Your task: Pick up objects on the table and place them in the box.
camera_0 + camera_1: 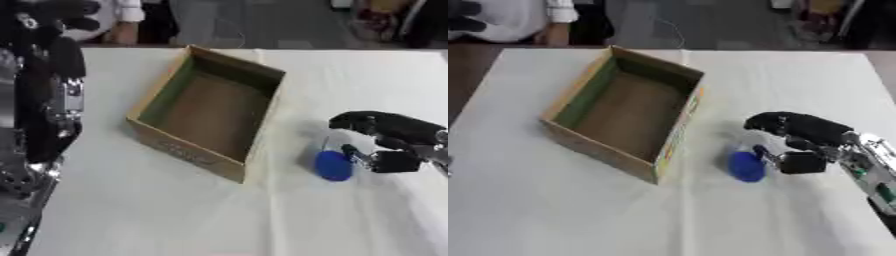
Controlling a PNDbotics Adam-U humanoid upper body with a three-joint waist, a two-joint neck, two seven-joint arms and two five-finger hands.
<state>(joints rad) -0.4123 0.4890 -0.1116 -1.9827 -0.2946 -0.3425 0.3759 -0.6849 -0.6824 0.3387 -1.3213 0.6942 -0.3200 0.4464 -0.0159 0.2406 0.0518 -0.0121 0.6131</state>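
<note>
Soft, even light fills the blurry pictures, the white table (579,220) looks bright, and the open brown cardboard box (623,112) is shadowy inside.

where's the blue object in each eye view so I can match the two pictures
Left eye view: the blue object lies right of centre, beside the right hand.
Right eye view: the same object sits lower centre-right, left of that hand.
Shared landmark: the cardboard box, to the object's left in both.

Setting: robot lab or test room. Indicators: desk (579,210) under a plain white cover; black robot arm hardware (44,100) at the left edge; a person at the far side.
</note>
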